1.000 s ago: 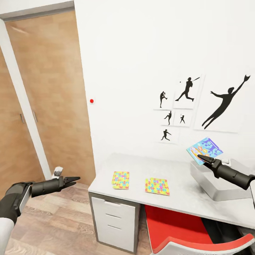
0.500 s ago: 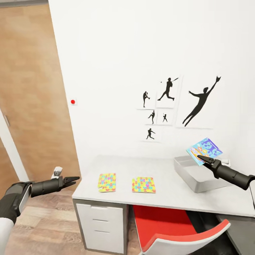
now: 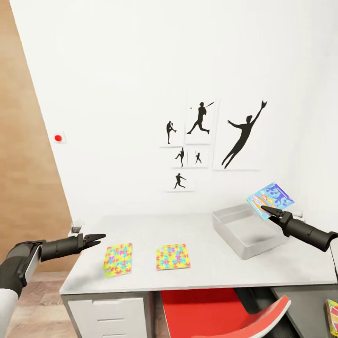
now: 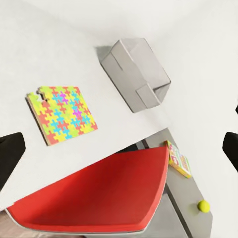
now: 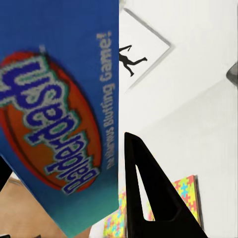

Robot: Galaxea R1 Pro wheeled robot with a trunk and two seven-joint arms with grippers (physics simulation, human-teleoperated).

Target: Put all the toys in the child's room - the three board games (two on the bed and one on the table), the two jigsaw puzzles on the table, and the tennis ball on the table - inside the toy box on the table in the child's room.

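Overhead, a board game point(image 3: 271, 198) is gripped by the right end effector point(image 3: 265, 209) above the toy box point(image 3: 244, 230); the left end effector point(image 3: 97, 239) is held open beside the table point(image 3: 206, 272).

In the head view a board game point(image 3: 333, 317) at the lower right corner is cut off by the frame's right edge, so its print cannot be read. The red chair point(image 3: 220, 314) runs off the bottom edge and its seat is partly hidden under the table point(image 3: 141, 274). The right hand point(image 3: 266, 210) hides the lower corner of the board game point(image 3: 271, 199) it grips. In the left wrist view the tennis ball point(image 4: 203, 206) is too small for detail.
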